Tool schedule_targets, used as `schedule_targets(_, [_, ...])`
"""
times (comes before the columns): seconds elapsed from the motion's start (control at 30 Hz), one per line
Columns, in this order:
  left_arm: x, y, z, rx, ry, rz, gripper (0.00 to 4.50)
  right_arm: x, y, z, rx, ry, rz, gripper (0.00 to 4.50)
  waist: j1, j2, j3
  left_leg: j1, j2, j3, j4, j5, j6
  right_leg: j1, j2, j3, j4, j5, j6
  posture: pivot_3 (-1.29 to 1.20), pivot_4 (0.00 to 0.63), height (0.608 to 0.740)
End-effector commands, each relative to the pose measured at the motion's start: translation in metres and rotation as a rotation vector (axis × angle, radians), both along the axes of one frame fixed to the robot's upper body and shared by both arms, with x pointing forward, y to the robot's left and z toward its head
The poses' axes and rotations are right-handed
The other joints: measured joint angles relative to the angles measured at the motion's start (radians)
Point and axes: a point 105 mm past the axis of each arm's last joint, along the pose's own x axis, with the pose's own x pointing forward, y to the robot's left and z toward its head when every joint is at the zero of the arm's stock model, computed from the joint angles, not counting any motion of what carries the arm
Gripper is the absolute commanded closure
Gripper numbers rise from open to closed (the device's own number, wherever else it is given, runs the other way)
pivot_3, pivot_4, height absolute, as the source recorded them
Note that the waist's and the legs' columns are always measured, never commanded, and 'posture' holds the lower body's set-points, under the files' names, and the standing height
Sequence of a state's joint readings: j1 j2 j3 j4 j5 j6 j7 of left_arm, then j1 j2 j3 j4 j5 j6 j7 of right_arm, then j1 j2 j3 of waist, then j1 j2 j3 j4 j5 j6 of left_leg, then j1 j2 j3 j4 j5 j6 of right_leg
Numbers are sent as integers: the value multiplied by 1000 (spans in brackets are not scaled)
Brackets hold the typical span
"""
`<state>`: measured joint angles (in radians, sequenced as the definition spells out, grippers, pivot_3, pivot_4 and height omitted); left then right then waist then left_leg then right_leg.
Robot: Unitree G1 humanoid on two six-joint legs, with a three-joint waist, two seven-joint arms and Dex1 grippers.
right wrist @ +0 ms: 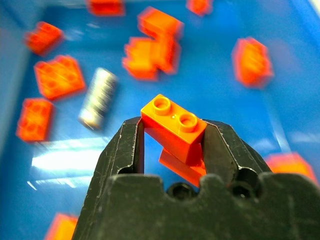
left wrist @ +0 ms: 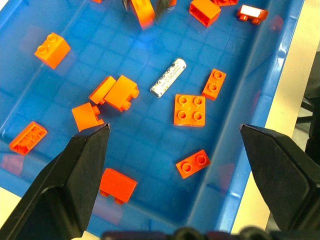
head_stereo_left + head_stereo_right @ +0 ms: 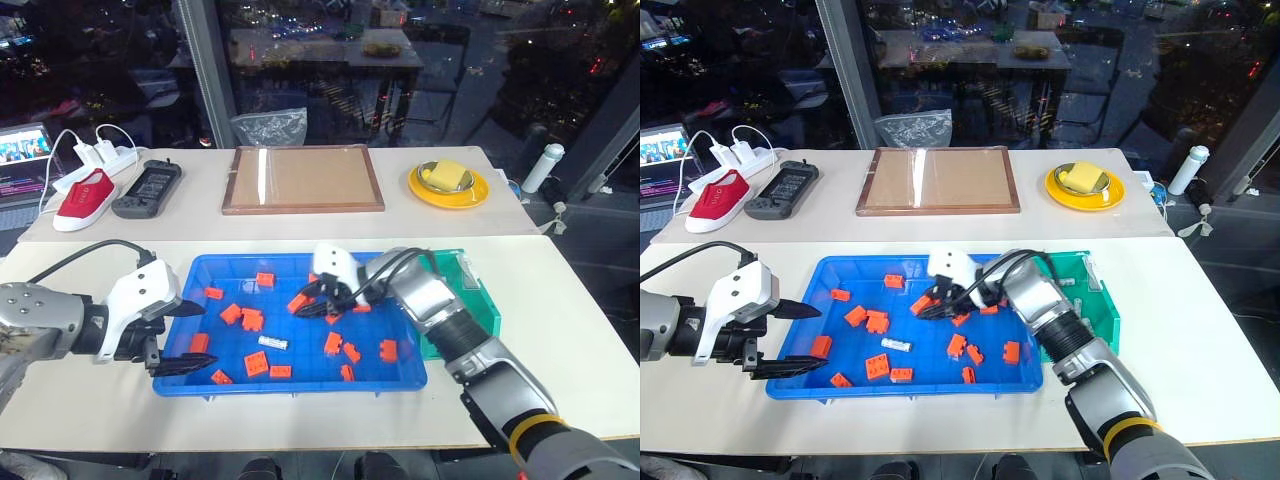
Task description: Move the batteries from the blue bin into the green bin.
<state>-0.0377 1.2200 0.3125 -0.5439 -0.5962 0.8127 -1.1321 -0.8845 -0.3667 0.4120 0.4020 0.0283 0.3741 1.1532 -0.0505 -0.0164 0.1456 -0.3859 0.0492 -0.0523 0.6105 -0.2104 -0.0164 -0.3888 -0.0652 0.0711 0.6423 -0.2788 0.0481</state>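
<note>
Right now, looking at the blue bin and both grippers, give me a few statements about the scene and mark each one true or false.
1. The right gripper is shut on a battery. False: it is shut on an orange block.
2. A battery lies in the blue bin. True.
3. The left gripper is open, holding nothing. True.
4. The green bin sits on the robot's left of the blue bin. False: it sits against the blue bin's right side.
5. The yellow plate stands inside the blue bin. False: it stands on the far table, beside the wooden tray.
</note>
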Motion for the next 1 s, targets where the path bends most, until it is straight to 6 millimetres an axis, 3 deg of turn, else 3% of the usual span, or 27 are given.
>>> schedule_targets(0.03, [3,-2,5,1,-13,-23,0,9,-5,10,33,-17,-41,3060,-2,0,0,0,0,0,0,0,0,0,0,0,0,0,0,0,150,740])
schedule_targets(0.13, [3,-3,4,5,-4,-35,0,13,-6,12,53,-14,-68,3060,-3,0,0,-1,0,0,0,0,0,0,0,0,0,0,0,0,150,740])
schedule_targets(0.2, [3,-3,4,7,-3,-38,0,14,-6,13,54,-21,-72,2075,-2,0,0,-1,0,0,0,0,0,0,0,0,0,0,0,0,150,740])
schedule_targets(0.4, [3,-3,4,8,5,-40,0,9,-5,34,61,-90,-36,150,-2,0,0,-1,0,0,0,0,0,0,0,0,0,0,0,0,150,740])
schedule_targets(0.5, [1,0,2,22,17,-35,0,-20,12,43,67,-75,115,67,-3,0,0,-1,0,0,0,0,0,0,0,0,0,0,0,0,150,740])
schedule_targets(0.6, [0,3,-1,45,27,-31,0,-41,30,39,65,-60,209,67,-7,0,0,0,1,0,0,0,0,0,1,0,0,0,0,0,150,740])
schedule_targets(0.8, [-1,5,3,44,21,-23,0,-50,73,23,105,-36,220,67,-8,0,0,0,1,-1,0,0,0,0,1,0,1,0,0,0,150,740])
schedule_targets(1.0, [-3,7,4,54,18,-12,0,-44,86,-6,34,-23,174,67,-8,0,0,0,1,-1,0,0,0,-1,1,0,1,0,0,0,150,740])
